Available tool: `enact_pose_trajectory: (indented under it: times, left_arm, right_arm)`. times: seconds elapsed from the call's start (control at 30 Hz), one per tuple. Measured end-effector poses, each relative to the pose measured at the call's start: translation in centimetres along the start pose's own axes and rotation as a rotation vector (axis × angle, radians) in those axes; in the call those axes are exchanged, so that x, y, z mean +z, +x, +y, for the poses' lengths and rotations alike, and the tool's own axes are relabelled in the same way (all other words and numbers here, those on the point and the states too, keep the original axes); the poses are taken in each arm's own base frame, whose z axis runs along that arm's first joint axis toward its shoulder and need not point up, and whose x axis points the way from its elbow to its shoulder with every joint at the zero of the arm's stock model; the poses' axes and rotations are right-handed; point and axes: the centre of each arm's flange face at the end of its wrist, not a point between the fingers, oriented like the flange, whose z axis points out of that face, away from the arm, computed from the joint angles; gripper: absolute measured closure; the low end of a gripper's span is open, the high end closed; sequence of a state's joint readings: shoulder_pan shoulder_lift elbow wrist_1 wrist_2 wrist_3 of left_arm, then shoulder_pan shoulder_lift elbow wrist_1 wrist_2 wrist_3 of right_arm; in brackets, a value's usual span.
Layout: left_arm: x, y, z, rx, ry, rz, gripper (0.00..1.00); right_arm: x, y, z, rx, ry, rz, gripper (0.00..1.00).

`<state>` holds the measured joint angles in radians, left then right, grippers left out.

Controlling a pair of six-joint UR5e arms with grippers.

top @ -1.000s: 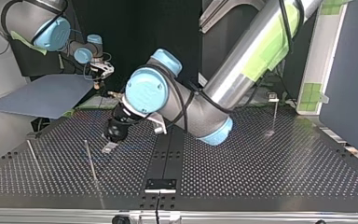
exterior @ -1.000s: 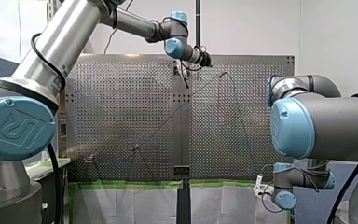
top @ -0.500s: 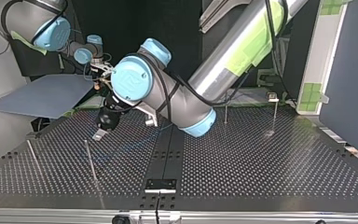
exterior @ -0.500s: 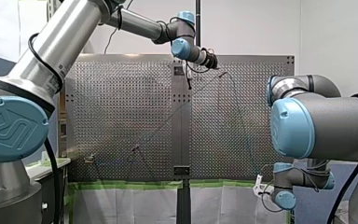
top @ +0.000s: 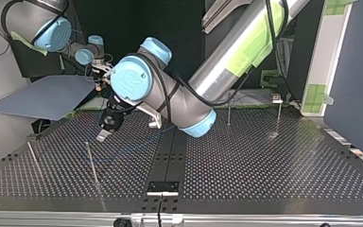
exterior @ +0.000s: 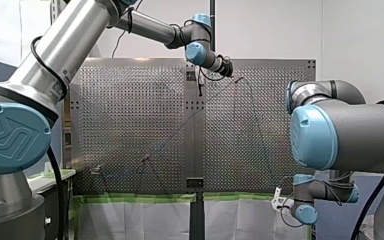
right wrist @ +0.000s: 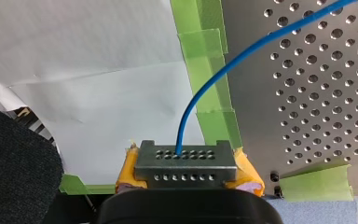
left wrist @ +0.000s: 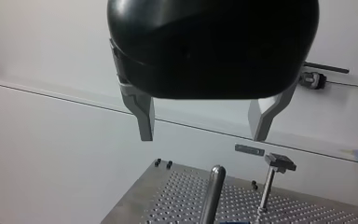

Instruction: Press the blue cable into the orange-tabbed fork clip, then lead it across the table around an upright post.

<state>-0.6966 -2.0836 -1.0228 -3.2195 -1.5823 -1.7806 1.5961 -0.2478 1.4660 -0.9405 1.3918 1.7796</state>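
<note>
My right gripper [right wrist: 186, 161] has its yellow pads shut on a grey metal block with the blue cable [right wrist: 214, 74] fixed to it, which runs from them out over the perforated table [right wrist: 317, 93]. In the top view the cable shows faintly as an arc [top: 137, 144] on the table. My left gripper [left wrist: 201, 137] is open, nothing between its metal fingers [left wrist: 144, 123]. It hovers above the table [top: 246, 165] in the top view's left half, its tip [top: 105, 135] just behind an upright post [top: 90, 161]. The left wrist view has that post [left wrist: 214, 191] ahead of the fingers. A small clip on a stem [top: 277, 99] stands at the top view's right.
More upright posts stand on the table: one [top: 32, 156] at the top view's far left and one [top: 229, 113] right of middle. A T-headed stem [left wrist: 272, 179] rises beyond the post in the left wrist view. A blue-grey sheet [top: 47, 97] lies off the table by my right arm.
My left gripper has swung toward the top view's left, away from the middle and nearer the upright post, still open. My right arm has not moved.
</note>
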Motion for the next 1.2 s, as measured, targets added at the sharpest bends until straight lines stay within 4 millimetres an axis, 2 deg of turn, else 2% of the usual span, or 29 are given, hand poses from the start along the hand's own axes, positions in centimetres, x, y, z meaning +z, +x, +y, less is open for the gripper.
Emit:
enact_pose_trajectory:
  times: [0.77,1.2]
  left_arm:
    - [-1.4,0.5,2.9,0.018,-0.25,0.073,0.0]
    - [-1.5,0.4,3.2,0.027,-0.271,0.07,0.0]
  right_arm:
    - [0.0,-0.1,-0.1,-0.001,0.005,-0.004,1.0]
    - [0.0,-0.1,-0.1,0.0,0.005,-0.004,1.0]
